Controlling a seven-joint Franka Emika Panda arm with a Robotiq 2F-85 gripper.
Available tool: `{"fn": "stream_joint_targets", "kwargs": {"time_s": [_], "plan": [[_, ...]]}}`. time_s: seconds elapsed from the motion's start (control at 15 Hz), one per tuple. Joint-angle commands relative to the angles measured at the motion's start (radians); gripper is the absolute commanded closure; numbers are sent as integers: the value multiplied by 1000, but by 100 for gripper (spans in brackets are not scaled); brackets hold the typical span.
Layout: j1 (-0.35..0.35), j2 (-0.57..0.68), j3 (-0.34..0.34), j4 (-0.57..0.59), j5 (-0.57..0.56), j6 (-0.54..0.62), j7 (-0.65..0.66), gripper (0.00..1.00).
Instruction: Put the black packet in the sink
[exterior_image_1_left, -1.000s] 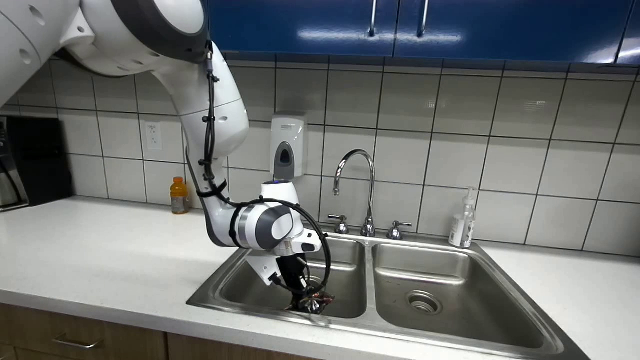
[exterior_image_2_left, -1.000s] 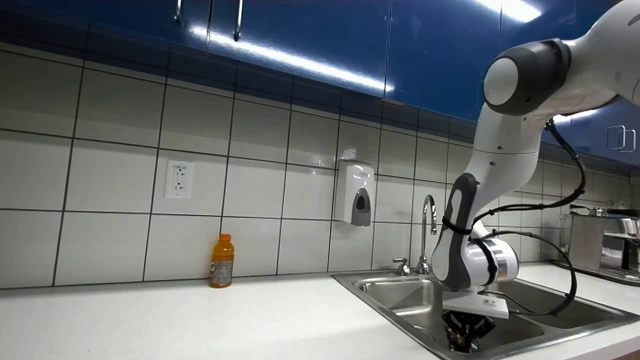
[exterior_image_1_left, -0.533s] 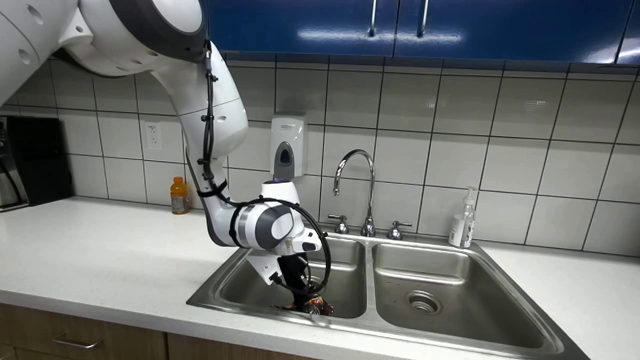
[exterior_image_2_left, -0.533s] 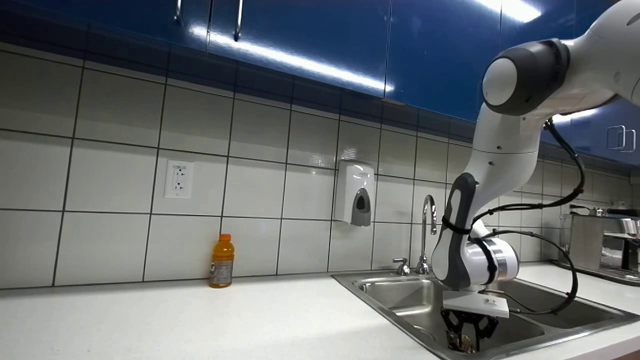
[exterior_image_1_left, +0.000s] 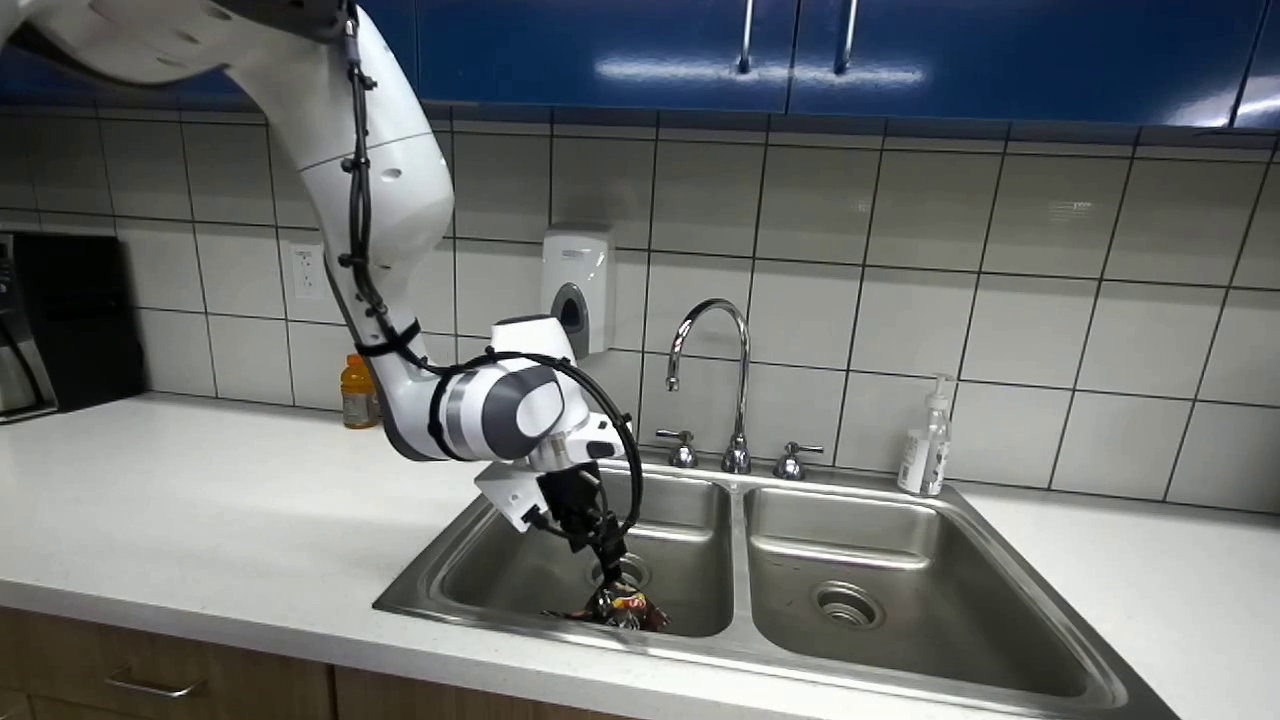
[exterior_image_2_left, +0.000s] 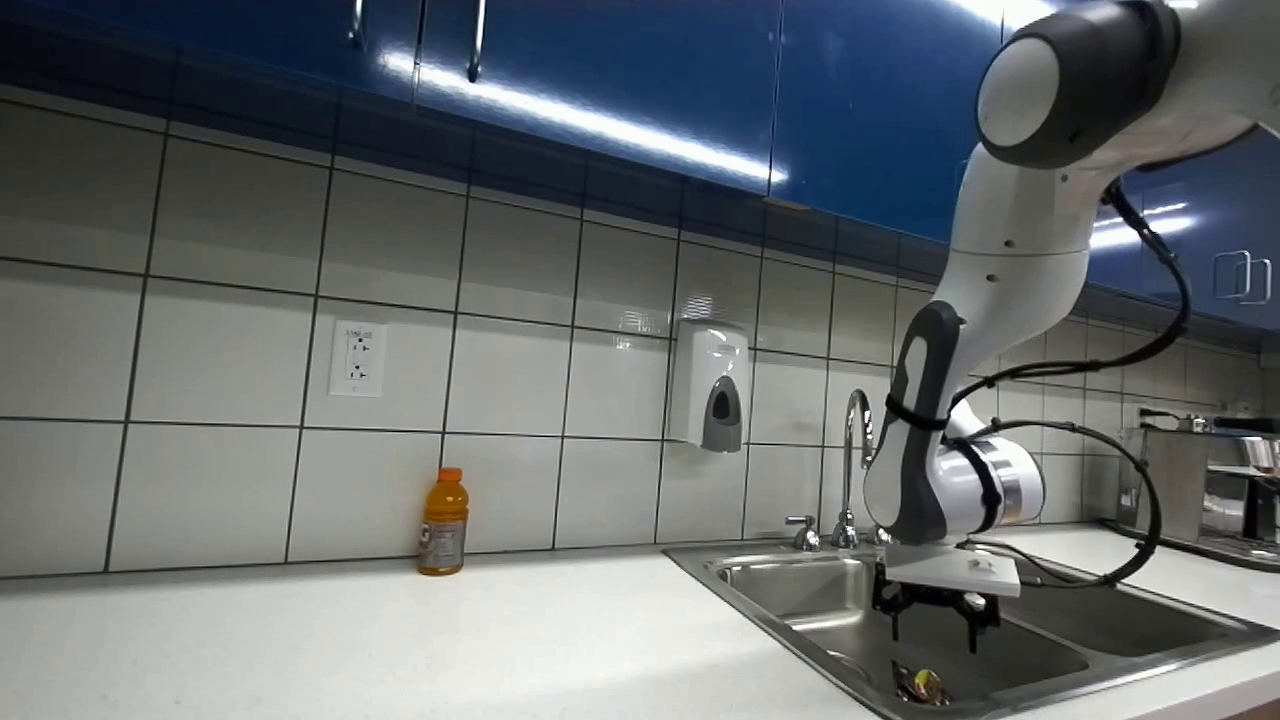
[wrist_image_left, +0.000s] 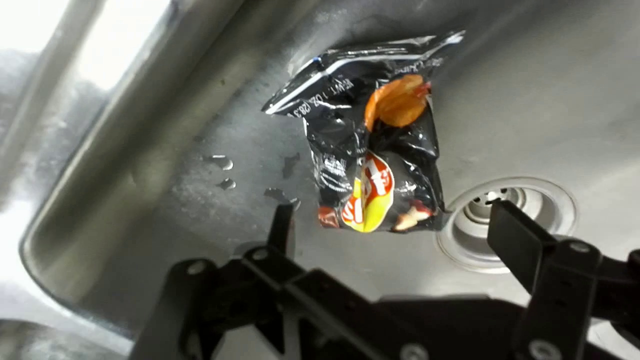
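The black packet (wrist_image_left: 372, 142), crinkly with red, yellow and orange print, lies on the floor of the sink's basin beside the drain in the wrist view. In both exterior views the packet (exterior_image_1_left: 622, 606) (exterior_image_2_left: 926, 686) rests near the front wall of the double steel sink (exterior_image_1_left: 741, 570) (exterior_image_2_left: 745, 605). My gripper (exterior_image_2_left: 934, 642) hangs above it with a gap between. Its fingers (wrist_image_left: 520, 245) stand wide apart with nothing held, as the wrist view shows. The packet's lower side is hidden.
A chrome faucet (exterior_image_1_left: 741, 400) and handles stand behind the sink. A pump bottle (exterior_image_1_left: 925, 450) is at the back rim. An orange bottle (exterior_image_2_left: 443, 530) stands on the counter by the wall. Blue cabinets (exterior_image_1_left: 620, 50) hang overhead, with a soap dispenser (exterior_image_2_left: 710, 385) below them.
A second ago my gripper was shut on the packet in the basin. It has since opened, let the packet go and risen clear, while the packet stays on the basin floor.
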Motion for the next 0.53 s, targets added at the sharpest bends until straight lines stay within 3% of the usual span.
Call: {"fn": "stream_joint_targets", "kwargs": {"time_s": [0.0, 0.2, 0.47], "plan": [[112, -189, -99, -152, -26, 57, -13, 0], [228, -300, -195, -227, -55, 40, 13, 0], [279, -494, -190, -360, -55, -37, -9, 0]]}}
